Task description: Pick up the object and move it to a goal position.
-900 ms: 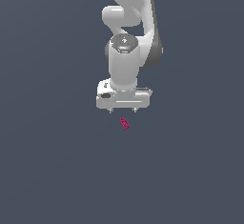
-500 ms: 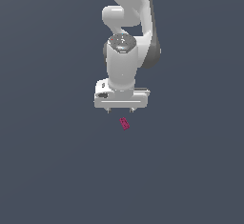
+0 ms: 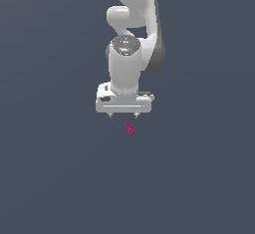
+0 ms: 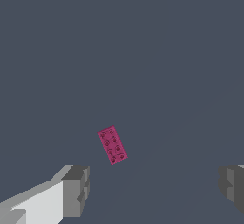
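The object (image 3: 130,129) is a tiny magenta-pink rectangular block with small studs, lying flat on the dark grey floor. In the exterior view it sits just below my white gripper (image 3: 123,115), slightly toward the exterior view's right. The wrist view shows the object (image 4: 112,145) on the floor, lying at a slant, away from the fingers. My gripper (image 4: 153,189) is open, its grey fingertips (image 4: 76,189) far apart with nothing between them, and it hangs above the floor apart from the block.
The white arm (image 3: 132,39) rises above the gripper toward the top of the exterior view. A plain dark grey floor (image 3: 199,178) surrounds the block on all sides.
The gripper has shifted slightly toward the exterior view's left. The block has not moved.
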Motion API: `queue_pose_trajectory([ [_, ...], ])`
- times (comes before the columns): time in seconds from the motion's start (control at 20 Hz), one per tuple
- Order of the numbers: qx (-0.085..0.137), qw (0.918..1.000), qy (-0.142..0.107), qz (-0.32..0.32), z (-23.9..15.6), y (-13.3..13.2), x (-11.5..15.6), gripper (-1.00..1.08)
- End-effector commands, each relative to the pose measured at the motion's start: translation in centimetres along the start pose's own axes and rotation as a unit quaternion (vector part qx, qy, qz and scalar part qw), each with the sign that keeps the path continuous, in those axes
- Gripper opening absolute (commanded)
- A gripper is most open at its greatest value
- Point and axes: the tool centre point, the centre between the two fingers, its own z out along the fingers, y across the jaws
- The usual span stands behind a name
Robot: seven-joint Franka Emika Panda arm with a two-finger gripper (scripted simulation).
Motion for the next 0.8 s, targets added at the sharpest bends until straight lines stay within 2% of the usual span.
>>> queue_pose_trajectory([
  [0.0,0.001,1.0,-0.001,-0.008,0.4,-0.1,-0.1,1.0],
  [0.4,0.005,0.9978,-0.004,-0.066,3.7,-0.9,-0.7,1.0],
  [0.75,0.015,0.9892,-0.007,-0.145,7.9,-2.2,-1.8,1.0],
])
